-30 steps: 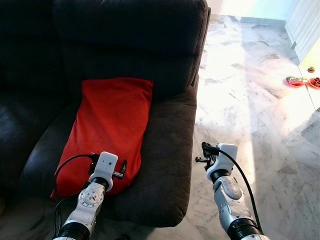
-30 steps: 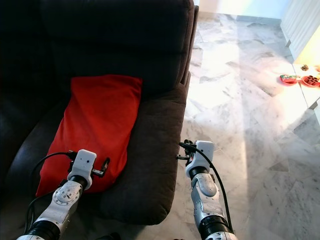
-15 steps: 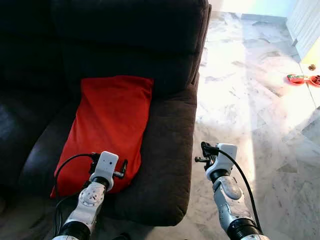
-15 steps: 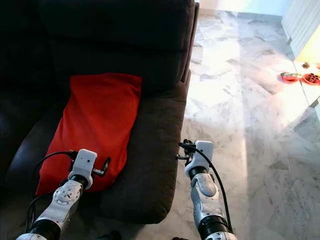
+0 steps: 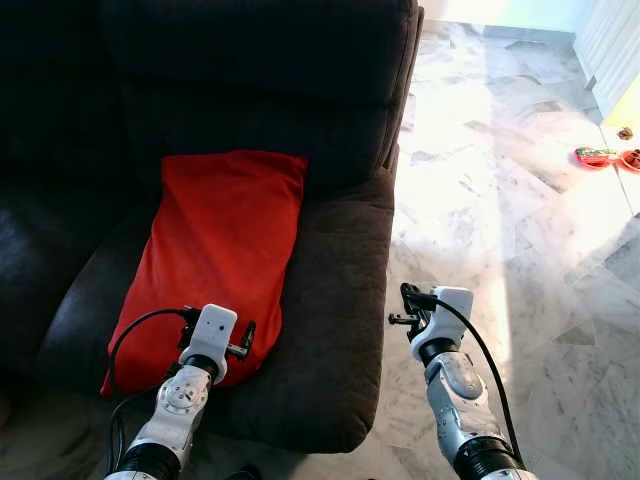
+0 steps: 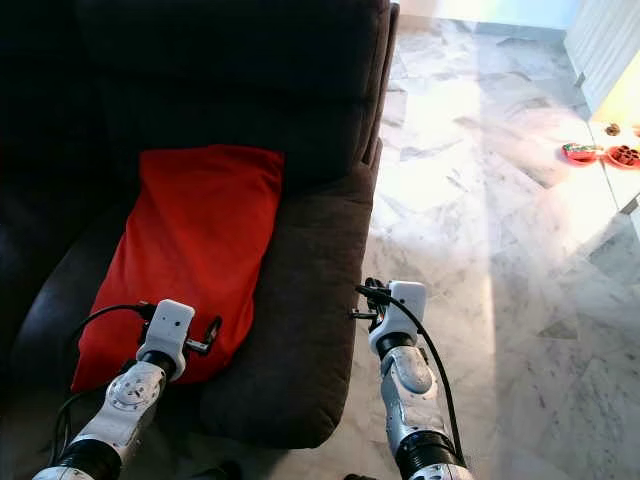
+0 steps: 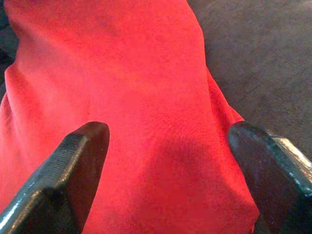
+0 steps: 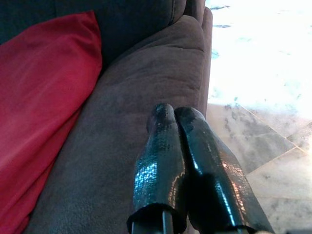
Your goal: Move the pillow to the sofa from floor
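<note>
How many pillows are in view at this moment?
1. The red pillow lies on the dark sofa seat, leaning up against the backrest near the sofa's right end, with the open left gripper over its near end.

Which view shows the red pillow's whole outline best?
The left eye view: the red pillow lies whole on the dark sofa seat. The left wrist view sees its fabric close between the open left gripper; the right wrist view catches one edge.
</note>
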Robot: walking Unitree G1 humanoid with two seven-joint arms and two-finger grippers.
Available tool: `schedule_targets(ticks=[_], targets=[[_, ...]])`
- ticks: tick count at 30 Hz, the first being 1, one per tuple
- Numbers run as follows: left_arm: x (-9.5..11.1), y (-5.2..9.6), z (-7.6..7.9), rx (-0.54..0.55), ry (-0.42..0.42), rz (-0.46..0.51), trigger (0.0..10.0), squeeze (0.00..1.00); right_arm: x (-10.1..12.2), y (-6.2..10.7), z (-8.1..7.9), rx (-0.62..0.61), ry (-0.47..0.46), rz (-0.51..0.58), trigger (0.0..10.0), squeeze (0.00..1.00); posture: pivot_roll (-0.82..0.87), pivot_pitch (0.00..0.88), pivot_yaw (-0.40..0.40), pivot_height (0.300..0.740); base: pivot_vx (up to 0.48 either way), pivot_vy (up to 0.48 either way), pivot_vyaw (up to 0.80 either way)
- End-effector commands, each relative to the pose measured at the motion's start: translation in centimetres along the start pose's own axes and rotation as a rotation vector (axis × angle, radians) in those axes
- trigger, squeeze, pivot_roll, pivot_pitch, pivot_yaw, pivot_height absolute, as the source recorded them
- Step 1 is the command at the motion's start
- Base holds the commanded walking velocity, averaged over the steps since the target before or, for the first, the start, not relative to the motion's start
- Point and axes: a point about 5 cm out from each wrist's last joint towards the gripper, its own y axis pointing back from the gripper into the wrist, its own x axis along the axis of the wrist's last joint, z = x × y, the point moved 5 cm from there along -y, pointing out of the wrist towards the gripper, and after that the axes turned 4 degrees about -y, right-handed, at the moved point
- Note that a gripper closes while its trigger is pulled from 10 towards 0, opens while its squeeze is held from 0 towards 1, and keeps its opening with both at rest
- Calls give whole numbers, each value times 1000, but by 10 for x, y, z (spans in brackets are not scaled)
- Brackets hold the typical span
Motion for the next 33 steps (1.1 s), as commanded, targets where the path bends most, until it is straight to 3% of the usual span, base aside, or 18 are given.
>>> schedule_targets(ticks=[1,8,20,26,33], targets=[[-4,2,0,-1,6,-8,10000,0,-2,1,-1,0,-4,-3,10000,0,149,161,4,740,0,0,0],[-4,2,0,2,8,-8,10000,0,1,-1,-2,10,-4,6,10000,0,149,157,4,713,0,0,0],[-4,2,0,0,6,-8,10000,0,1,0,-4,19,-21,10,10000,0,150,155,5,713,0,0,0],[-4,2,0,0,7,-9,10000,0,2,0,-5,26,-17,18,10000,0,150,160,4,684,0,0,0],[-6,3,0,2,8,-12,10000,0,1,2,-4,22,-9,24,10000,0,150,166,4,684,0,0,0]])
